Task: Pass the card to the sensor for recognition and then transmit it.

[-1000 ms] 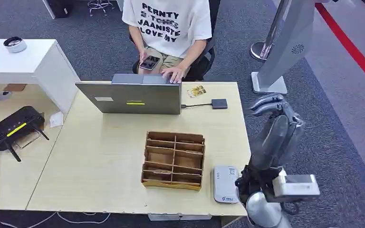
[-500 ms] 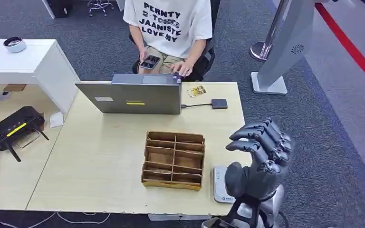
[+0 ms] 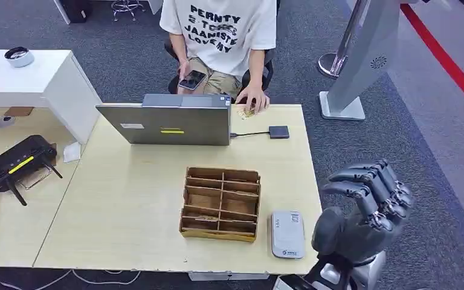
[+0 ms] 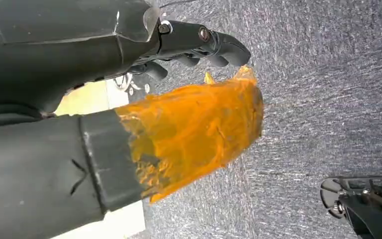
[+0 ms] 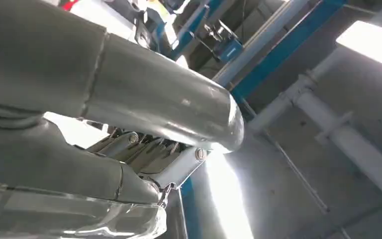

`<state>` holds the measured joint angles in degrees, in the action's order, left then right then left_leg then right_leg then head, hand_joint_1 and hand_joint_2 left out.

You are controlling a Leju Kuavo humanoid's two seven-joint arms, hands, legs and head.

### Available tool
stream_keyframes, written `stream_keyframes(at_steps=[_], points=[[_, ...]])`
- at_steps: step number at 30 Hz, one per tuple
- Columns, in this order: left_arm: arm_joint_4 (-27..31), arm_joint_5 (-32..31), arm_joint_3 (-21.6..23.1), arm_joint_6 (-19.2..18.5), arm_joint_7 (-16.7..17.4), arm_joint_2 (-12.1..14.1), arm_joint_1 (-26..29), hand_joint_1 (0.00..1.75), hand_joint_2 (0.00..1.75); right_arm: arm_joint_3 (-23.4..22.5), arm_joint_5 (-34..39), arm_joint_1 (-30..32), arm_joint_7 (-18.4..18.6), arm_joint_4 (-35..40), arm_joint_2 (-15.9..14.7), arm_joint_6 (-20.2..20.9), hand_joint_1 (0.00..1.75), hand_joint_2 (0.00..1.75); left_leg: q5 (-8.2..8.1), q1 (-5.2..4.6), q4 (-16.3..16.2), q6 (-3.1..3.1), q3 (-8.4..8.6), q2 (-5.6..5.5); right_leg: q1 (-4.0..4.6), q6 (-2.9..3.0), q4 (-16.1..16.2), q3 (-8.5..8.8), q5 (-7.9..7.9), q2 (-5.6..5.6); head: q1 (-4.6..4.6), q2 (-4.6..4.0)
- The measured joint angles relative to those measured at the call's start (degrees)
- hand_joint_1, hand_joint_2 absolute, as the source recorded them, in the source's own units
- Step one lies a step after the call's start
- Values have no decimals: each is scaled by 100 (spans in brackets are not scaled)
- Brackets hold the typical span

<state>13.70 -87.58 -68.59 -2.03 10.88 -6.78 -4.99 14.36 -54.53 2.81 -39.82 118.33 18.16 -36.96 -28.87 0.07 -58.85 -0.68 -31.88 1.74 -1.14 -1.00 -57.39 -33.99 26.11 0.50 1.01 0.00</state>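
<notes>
Head view: right hand [image 3: 365,208] empty, fingers apart, beside sensor [image 3: 287,234]. Card [image 3: 249,112] far across table [image 3: 127,199] under person's hand [image 3: 254,99]. Risk: reach bumps laptop [image 3: 169,124]. Left hand [image 4: 129,99]: open, empty.

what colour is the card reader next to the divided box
Light grey, with a small blue logo near its front edge. The card reader shows best in the head view, beside the brown divided box.

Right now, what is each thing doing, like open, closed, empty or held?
Laptop: open, facing the person.
Cardboard organizer: compartments look empty.
Card reader: flat on the table, nothing on it.
Card: under the person's hand.
Phone: held by the person.
Right hand: raised, holding nothing.
</notes>
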Motion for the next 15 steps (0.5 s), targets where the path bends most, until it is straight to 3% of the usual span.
stream_keyframes(at_steps=[4, 9, 15], points=[[0, 17, 2, 0, 15, -4, -1, 0, 0, -96, 0, 90, 0, 75, 13, 0, 140, 0, 0, 1, 0, 0, 0, 0, 1, 0, 0, 0, 0, 0, -2, 0], [0, 33, 2, 0, 35, -4, 0, 0, 0, -190, 22, 195, -2, 88, 28, 0, 117, 0, 0, 1, 0, 0, 0, 0, 1, 0, 0, 0, 0, 0, 0, 0], [0, 55, 2, 0, 55, -4, -1, 0, 0, -252, 26, 265, -2, 109, 42, 0, 117, 0, 0, 1, 0, 0, 0, 0, 0, 0, 0, 0, 0, 0, 0, 0]])
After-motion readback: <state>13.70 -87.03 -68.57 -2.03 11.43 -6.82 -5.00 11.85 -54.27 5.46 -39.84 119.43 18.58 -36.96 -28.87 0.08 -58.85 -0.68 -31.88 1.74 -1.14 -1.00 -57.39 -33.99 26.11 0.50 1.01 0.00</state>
